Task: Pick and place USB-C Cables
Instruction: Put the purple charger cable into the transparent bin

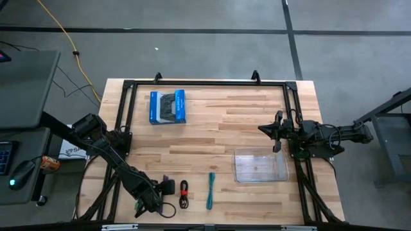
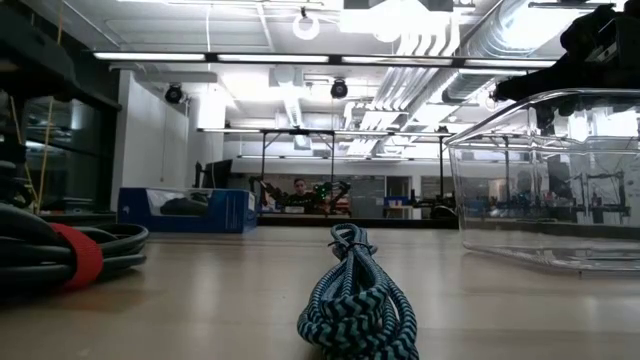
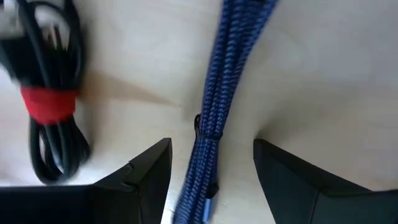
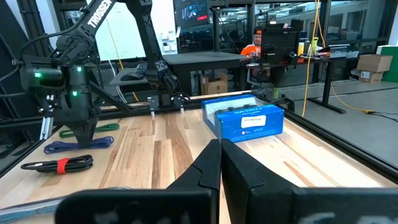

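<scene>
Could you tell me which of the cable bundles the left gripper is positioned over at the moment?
The purple braided cable: it lies between the open fingers of the left gripper. The black one with the red band lies just beside, outside them.

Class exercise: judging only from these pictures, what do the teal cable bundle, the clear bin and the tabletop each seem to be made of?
Teal cable bundle: probably braided fabric sleeve, matte, judging by its woven zigzag pattern.
Clear rectangular bin: likely hard plastic, glossy; the room shows through its walls.
Tabletop: apparently light wood planks, smooth, with visible grain and joined strips.
</scene>
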Motion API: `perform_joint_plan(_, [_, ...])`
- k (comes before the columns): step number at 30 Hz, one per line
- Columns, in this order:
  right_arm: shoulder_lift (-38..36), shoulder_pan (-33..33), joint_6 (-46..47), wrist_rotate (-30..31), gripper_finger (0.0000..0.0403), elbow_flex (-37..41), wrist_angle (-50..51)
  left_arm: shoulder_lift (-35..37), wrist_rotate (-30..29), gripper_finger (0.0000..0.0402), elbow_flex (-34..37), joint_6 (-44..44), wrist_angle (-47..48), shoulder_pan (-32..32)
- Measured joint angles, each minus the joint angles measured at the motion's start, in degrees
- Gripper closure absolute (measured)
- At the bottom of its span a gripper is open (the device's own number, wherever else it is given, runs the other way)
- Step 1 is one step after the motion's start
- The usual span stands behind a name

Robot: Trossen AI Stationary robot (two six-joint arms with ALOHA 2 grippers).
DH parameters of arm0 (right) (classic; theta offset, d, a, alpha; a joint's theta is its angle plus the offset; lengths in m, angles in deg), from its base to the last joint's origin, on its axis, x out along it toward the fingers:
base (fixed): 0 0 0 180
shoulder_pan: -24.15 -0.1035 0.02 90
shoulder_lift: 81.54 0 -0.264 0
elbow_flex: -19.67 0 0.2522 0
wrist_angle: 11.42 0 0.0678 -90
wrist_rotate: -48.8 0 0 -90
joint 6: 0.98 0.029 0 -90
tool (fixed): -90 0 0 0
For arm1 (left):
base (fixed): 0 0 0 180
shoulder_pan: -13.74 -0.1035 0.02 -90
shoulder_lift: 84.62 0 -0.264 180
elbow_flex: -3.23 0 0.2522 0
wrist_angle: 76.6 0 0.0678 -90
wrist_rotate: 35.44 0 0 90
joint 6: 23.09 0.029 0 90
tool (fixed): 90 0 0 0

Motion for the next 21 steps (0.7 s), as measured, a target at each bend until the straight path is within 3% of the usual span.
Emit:
perform_joint_plan(3, [0.00,0.02,0.00,0.00,0.0402,0.00,0.00,-0.04,-0.31,0.0193,0.04,3.83,-0.35,-0.27])
perform_joint_plan(10, [0.01,0.01,0.00,0.00,0.0402,0.00,0.01,-0.02,0.70,0.0202,0.22,2.00,-1.93,-1.42])
perform_joint_plan(21, [0.02,0.02,0.00,0.00,0.0402,0.00,0.00,-0.24,0.21,0.0327,0.28,1.54,-3.23,-1.46])
